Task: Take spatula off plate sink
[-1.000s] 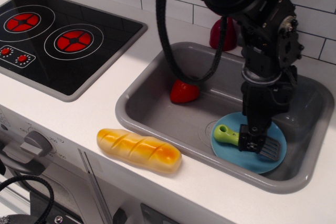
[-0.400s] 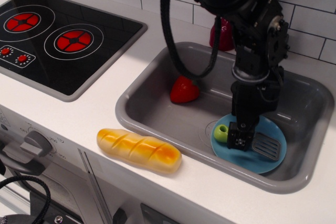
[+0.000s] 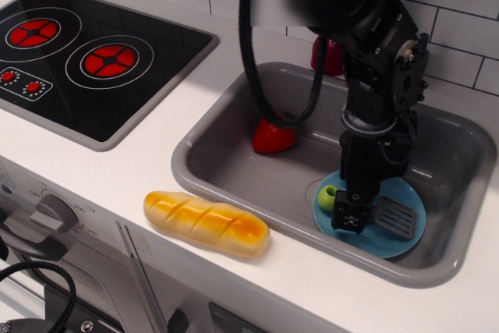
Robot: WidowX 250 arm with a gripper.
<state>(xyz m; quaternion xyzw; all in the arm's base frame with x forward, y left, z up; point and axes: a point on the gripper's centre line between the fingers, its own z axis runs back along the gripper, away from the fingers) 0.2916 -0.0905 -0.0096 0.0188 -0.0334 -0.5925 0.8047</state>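
Observation:
The spatula lies on the light-blue plate [image 3: 384,239] at the front right of the grey sink [image 3: 226,163]. Its lime-green handle end [image 3: 327,195] sticks out to the left and its grey slotted blade [image 3: 398,217] to the right. My gripper [image 3: 348,214] points straight down over the middle of the handle, with its black fingers [image 3: 343,219] down at the plate and hiding that part of the handle. I cannot tell whether the jaws are pressed on the handle or still apart.
A red strawberry-like toy [image 3: 273,137] sits in the sink's back left. A dark red object [image 3: 330,57] stands behind the sink at the tiled wall. A bread loaf [image 3: 207,223] lies on the counter in front of the sink. The black stovetop [image 3: 93,56] is at the left.
My gripper has moved a little left along the spatula, from beside the blade to over the handle. More of the blade shows now and less of the green handle.

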